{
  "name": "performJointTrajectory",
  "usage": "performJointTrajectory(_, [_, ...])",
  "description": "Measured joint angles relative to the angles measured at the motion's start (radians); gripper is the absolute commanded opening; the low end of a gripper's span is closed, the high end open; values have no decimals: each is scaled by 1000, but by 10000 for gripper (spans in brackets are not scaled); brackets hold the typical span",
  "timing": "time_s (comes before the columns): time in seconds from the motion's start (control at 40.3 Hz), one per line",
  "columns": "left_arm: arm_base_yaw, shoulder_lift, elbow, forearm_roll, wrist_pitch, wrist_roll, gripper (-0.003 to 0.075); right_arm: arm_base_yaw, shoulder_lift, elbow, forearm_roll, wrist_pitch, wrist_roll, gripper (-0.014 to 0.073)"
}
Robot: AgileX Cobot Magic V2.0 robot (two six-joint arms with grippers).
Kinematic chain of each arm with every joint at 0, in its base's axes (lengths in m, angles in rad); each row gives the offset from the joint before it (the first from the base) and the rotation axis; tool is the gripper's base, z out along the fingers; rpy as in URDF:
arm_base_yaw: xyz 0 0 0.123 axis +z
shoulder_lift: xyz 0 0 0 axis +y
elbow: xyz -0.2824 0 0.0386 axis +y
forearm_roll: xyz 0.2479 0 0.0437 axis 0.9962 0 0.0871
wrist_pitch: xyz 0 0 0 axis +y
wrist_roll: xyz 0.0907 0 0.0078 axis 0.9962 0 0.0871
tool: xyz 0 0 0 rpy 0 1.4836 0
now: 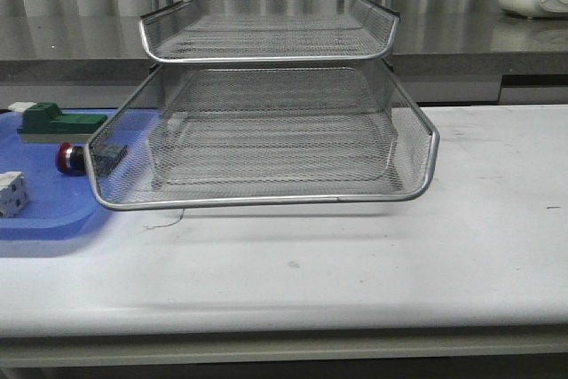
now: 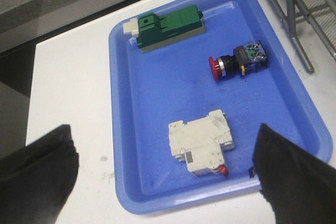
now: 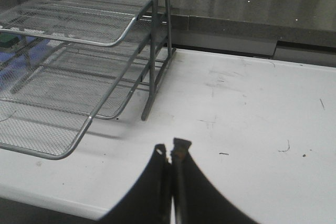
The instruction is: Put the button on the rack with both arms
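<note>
**Not started: button not yet picked**

Button (image 2: 237,60) lies in the blue tray (image 2: 157,103), left of the rack (image 1: 266,130). Left gripper (image 2: 163,177) hovers above the tray, jaws wide, empty. Right gripper (image 3: 170,153) pinched closed, holding nothing. Pick, handover and placement all remain.

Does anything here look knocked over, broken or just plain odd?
Nothing stands out. The button lies on its side in the blue tray with the green block and white part, all apart from each other. The rack stands level and empty on the table, which only shows faint scuffs.
</note>
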Motion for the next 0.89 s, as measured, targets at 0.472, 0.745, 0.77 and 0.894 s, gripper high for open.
performJointTrajectory(0.472, [0,607,-536,-283,400,536,640,0,0,0,0,0,0,-60])
performJointTrajectory(0.745, [0,875,-811,-287,526,568,640,0,0,0,0,0,0,-60])
performJointTrajectory(0.77, [0,890,-827,-287,537,568,640,0,0,0,0,0,0,-60])
performJointTrajectory(0.894, [0,970,-910,-288,586,568,640,0,0,0,0,0,0,-60])
